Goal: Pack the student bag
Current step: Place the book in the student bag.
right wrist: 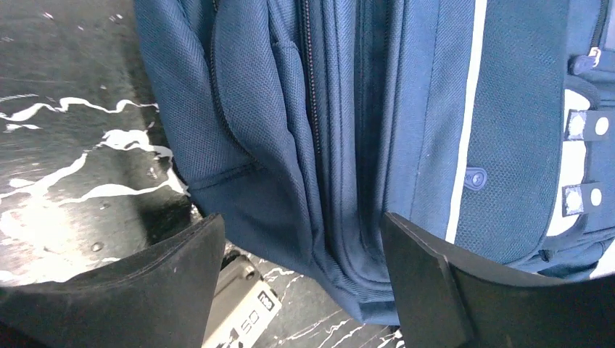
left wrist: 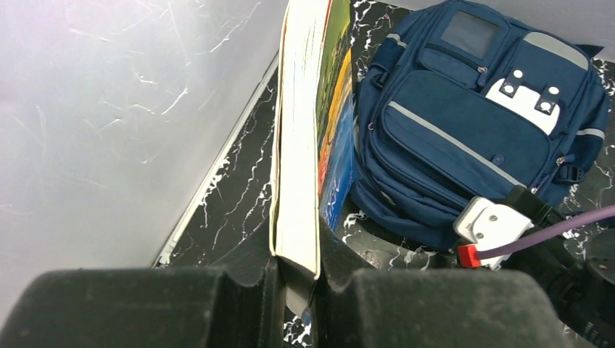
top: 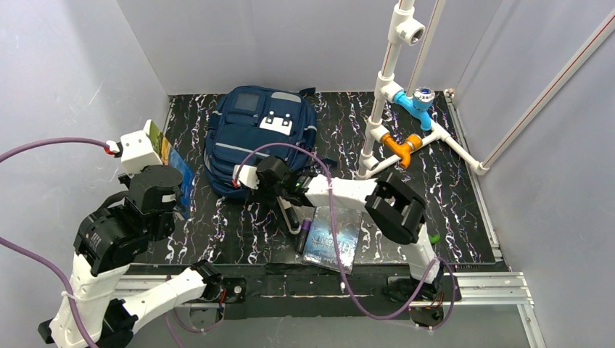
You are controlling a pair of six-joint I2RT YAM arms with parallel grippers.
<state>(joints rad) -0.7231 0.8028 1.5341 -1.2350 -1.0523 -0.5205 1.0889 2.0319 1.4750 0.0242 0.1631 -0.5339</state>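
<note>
— How is the right gripper standing?
— It is gaping wide and gripping nothing. It is straddling the zipper seam at the near edge of the student bag, which is lying flat on the tabletop. I judge it should be pinching one flap only and then lifting.
— And the arm?
— It is stretching low toward the bag.
— And the left gripper?
— It is clamping a book upright, left of the bag, with the elbow folding high.

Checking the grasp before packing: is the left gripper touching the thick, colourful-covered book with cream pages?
Touching. In the left wrist view the left gripper pinches the lower end of the thick colourful-covered book between its black fingers.
</note>
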